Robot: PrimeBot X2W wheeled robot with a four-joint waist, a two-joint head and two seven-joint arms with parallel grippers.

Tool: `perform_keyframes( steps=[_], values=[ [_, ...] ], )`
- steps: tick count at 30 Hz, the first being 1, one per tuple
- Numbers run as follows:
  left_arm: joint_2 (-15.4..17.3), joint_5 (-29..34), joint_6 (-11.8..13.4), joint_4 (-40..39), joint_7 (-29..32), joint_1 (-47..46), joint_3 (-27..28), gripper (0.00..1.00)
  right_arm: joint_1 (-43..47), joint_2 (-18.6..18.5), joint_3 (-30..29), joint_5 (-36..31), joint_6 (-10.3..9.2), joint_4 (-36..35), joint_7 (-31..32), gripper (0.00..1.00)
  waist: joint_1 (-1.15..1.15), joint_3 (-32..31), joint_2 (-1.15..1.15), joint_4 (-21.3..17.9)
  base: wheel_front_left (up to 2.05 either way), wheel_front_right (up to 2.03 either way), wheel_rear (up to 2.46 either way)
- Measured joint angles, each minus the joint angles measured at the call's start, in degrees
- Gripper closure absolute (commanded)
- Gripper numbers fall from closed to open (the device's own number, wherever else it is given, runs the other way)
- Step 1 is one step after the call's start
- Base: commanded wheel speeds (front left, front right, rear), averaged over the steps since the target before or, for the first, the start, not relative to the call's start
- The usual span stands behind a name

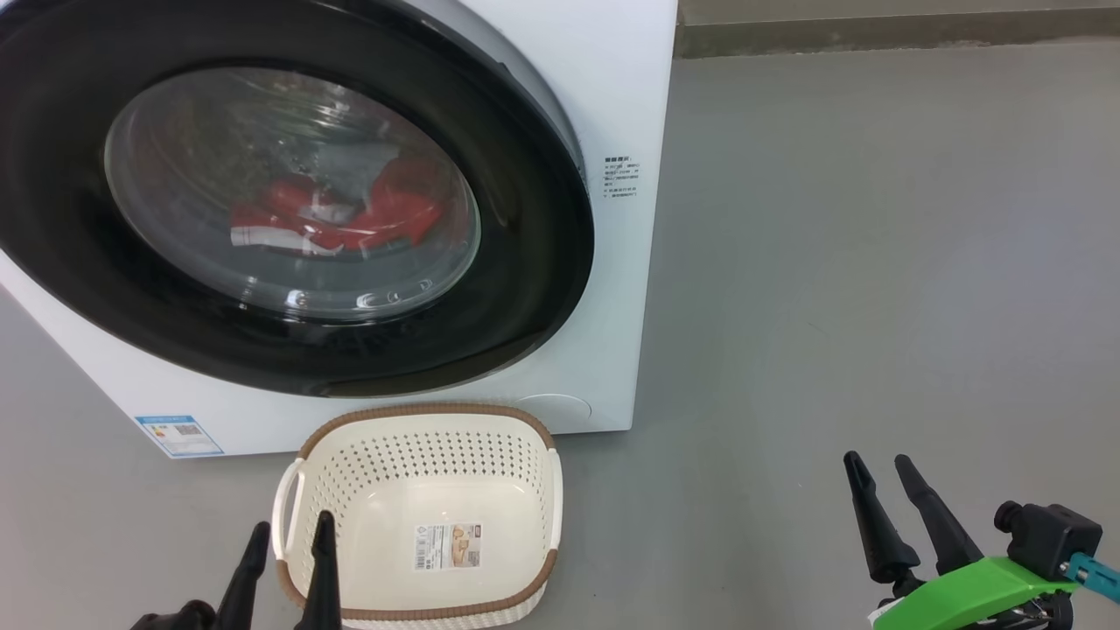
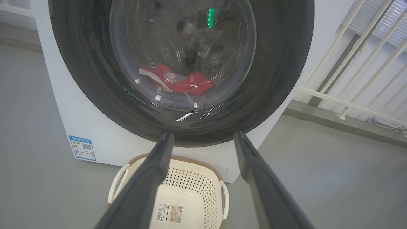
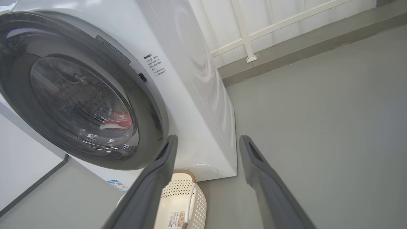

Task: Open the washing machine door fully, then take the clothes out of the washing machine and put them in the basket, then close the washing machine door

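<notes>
The white washing machine (image 1: 604,79) stands on the floor with its round black-rimmed door (image 1: 525,262) against the front. Red clothes with white trim (image 1: 350,214) and a pale grey piece lie in the drum behind the glass, also seen as red clothes (image 2: 181,82) in the left wrist view. The cream basket (image 1: 525,437) sits empty on the floor just below the door. My left gripper (image 1: 290,534) is open at the basket's near left corner. My right gripper (image 1: 882,468) is open over bare floor to the right of the machine.
Grey floor (image 1: 875,262) stretches to the right of the machine. A low wall base (image 1: 875,31) runs along the back. White railing bars (image 2: 356,79) stand to the right behind the washing machine (image 2: 63,127). A blue label (image 1: 179,435) marks the machine's lower left front.
</notes>
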Motion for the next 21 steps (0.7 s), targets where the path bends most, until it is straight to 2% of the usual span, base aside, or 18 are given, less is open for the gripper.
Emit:
perform_keyframes(
  steps=[13, 21],
  values=[
    [0.2, 7.3, 0.2, -0.6, -2.1, 0.1, -0.2, 0.0, 0.6, -0.2, -0.6, -7.0, 0.01, -0.9, -2.1, 0.0, 0.0, 0.6, 0.0, 0.0, 0.0, 0.0, 0.0],
    [0.3, 9.6, -0.2, 0.3, -3.4, 1.0, -0.1, 0.0, 2.1, -0.1, -2.5, -11.0, 0.01, -1.6, -3.4, 0.0, 0.0, 0.8, 0.0, 0.0, 0.0, 0.0, 0.0]
  ],
)
